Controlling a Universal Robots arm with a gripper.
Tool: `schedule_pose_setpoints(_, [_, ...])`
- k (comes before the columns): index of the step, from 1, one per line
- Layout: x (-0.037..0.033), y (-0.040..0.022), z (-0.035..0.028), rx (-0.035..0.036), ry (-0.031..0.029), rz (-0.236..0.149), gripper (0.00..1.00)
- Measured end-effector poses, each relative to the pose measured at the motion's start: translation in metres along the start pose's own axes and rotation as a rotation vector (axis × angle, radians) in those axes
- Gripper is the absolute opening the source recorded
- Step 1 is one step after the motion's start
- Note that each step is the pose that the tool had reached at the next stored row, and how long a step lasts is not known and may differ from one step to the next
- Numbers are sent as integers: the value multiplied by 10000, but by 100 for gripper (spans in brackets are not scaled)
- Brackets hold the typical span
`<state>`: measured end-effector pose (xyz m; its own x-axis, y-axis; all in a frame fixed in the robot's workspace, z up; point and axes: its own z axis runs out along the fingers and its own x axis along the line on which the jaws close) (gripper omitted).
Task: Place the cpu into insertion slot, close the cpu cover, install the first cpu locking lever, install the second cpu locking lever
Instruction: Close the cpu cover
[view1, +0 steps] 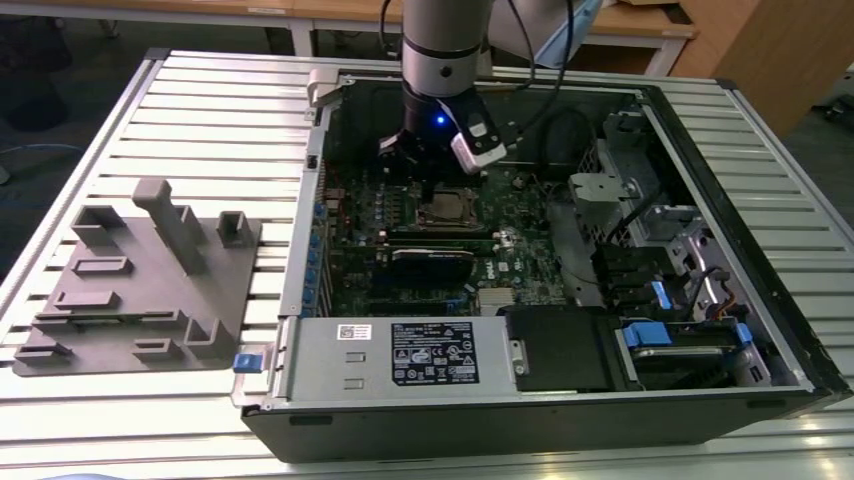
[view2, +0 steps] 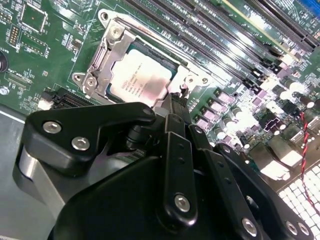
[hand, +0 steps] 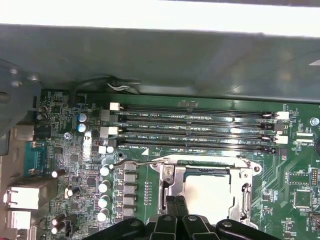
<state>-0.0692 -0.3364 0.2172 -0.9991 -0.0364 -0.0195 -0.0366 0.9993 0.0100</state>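
Second wrist view: flat silver-grey cpu (view2: 142, 75)

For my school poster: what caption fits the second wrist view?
The gripper at the edge of the cpu cover, closed over the cpu.

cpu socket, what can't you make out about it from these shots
- Second wrist view: the gripper hides one edge of the cpu and of the cpu cover.
- First wrist view: the picture edge and the gripper cut off part of the cpu.
- Exterior view: the insertion slot is too small to show whether its levers are latched.
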Motion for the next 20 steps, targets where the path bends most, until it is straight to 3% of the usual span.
schedule_pose_setpoints(6, [-93,-4,6,0,0,1,11])
schedule_pose_setpoints(12, [-125,-4,17,0,-7,2,11])
schedule_pose_setpoints(18, [-243,-9,24,1,-6,1,11])
schedule_pose_setpoints(20, [-244,-10,24,1,-7,2,11])
